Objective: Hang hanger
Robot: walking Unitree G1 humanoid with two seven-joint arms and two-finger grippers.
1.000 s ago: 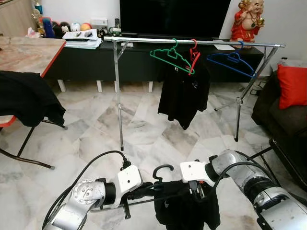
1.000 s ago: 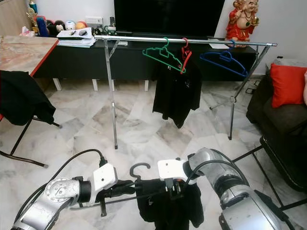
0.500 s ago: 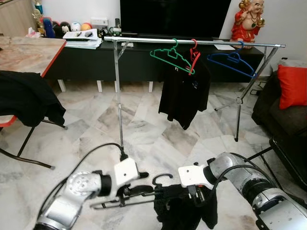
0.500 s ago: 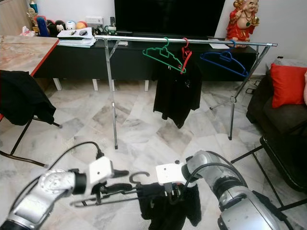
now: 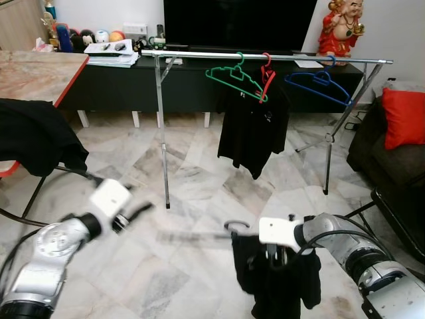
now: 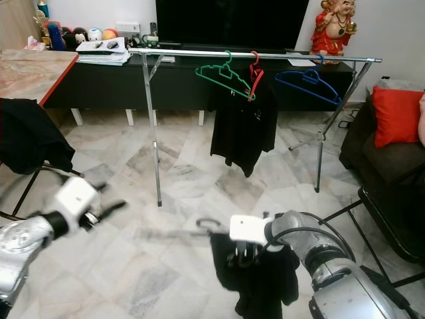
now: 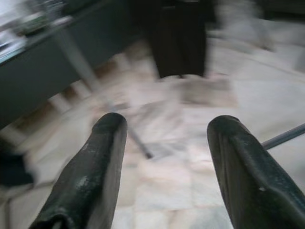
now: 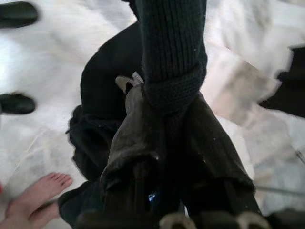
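Hanger [image 5: 234, 227] with a black shirt [image 5: 275, 279] on it sits low over the floor, well short of the rail [image 5: 265, 58]; hook is blurred but free, not on anything. Right claw [image 5: 273, 256] is clamped on the shirt's knit collar at the hanger. Left claw [image 7: 164, 157] is off to the left side, fingers spread wide, holding nothing. Rail already carries a green hanger [image 5: 236, 74], a red hanger [image 5: 267, 76] with a black garment, and a blue hanger [image 5: 320, 83]. Pickup looks done; lift, approach and hooking onto the rail are all left.
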